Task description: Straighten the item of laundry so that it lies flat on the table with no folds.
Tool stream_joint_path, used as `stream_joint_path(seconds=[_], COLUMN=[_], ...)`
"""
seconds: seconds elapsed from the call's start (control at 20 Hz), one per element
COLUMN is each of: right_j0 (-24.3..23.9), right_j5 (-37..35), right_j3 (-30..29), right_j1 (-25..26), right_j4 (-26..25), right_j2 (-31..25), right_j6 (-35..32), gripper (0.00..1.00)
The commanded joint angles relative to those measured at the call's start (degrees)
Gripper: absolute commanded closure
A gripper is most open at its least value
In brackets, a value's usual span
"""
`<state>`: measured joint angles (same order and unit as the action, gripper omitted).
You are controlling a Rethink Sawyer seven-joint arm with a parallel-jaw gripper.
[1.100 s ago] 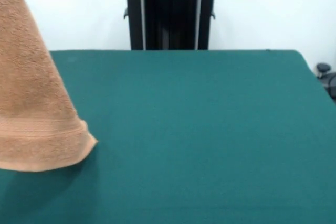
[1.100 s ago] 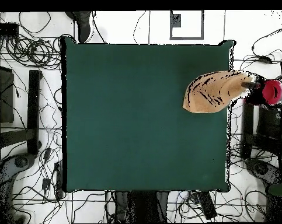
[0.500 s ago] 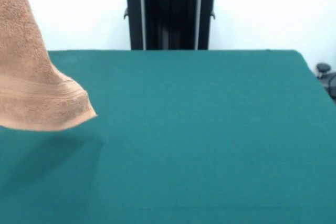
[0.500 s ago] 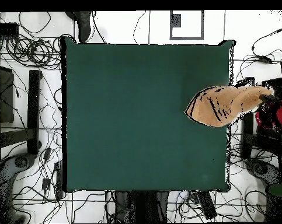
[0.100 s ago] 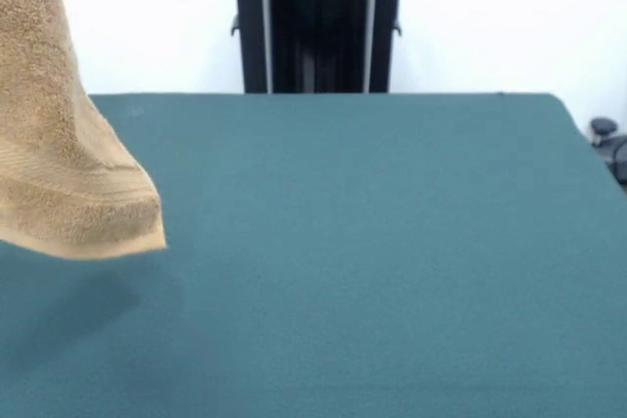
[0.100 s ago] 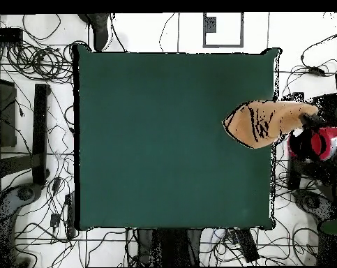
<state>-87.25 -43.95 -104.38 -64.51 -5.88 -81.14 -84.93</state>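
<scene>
The item of laundry (image 5: 59,173), a light orange-tan terry towel with a woven band near its hem, hangs in the air at the left of the front view. Its lower edge is clear of the green table (image 5: 372,242) and casts a shadow below. From overhead the towel (image 6: 261,124) reaches over the table's right edge (image 6: 274,174), narrowing toward the red and black arm end. There my gripper (image 6: 305,120) is shut on the towel's top. In the front view the gripper is out of the picture above.
Tangled cables (image 6: 31,63) and black stands (image 6: 40,132) lie on the floor all round the table. A small dark object (image 5: 607,134) sits past the table's right corner in the front view.
The towel's hem has come up off the table and now hangs free. Overhead, the arm end and towel have shifted down the picture along the right edge.
</scene>
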Motion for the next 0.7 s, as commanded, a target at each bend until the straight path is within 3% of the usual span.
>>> stream_joint_path(seconds=[0.05, 0.7], right_j0=[3.65, 8.8], right_j5=[9.91, 22.13], right_j3=[-16.72, -25.77], right_j1=[-8.12, -20.4], right_j4=[5.01, 14.16], right_j2=[-3.98, -0.43], right_j6=[-20.13, -27.38], gripper=[1.0, 1.0])
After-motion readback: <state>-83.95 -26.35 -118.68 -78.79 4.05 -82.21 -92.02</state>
